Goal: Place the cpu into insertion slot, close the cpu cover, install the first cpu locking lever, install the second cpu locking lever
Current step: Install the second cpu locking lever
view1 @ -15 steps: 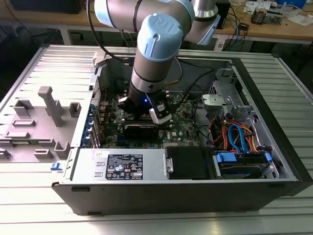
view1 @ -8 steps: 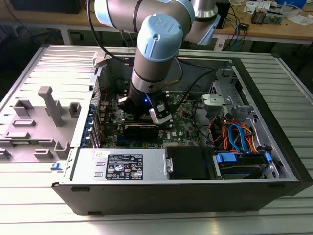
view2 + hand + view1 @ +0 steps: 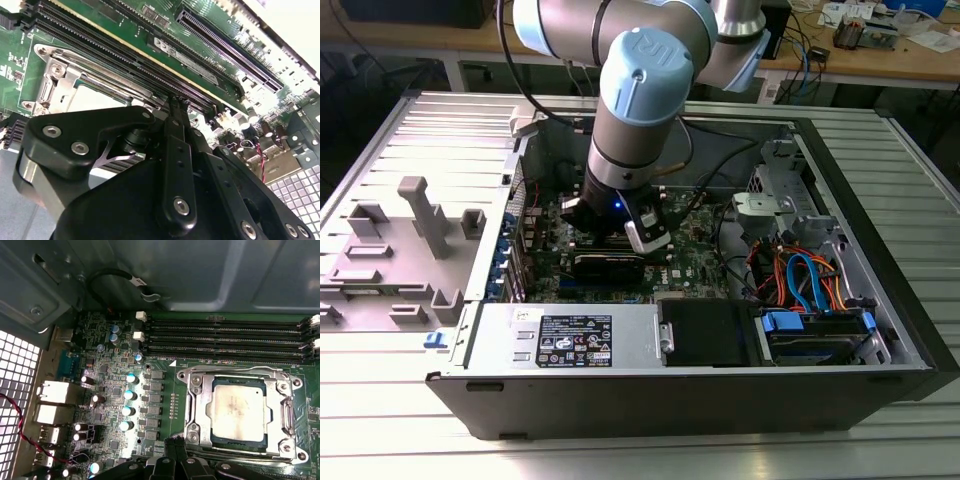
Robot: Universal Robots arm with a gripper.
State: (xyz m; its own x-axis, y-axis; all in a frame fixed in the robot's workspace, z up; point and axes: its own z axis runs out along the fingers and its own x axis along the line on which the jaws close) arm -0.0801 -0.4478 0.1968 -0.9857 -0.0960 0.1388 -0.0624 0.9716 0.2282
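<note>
Inside the insertion slot [image 3: 239, 412] on the green motherboard [image 3: 160, 405], the cpu [image 3: 237, 410] lies flat with its dull silver top showing. Around it the cpu cover [image 3: 197, 405] sits down as a silvery frame, its window open over the chip. Just beside the socket run long black memory slots [image 3: 225, 337], and on the other side stand rows of small capacitors [image 3: 129, 395]. In the exterior view the open computer case [image 3: 880, 300] lies on the slatted table [image 3: 620, 450], orange and blue cables [image 3: 805, 280] bundled toward that view's right. Reaching down into the case, the arm [image 3: 645, 110] stands nearly upright. Its end effector [image 3: 177, 107] hovers near the socket's edge, fingertips pressed together on nothing.
</note>
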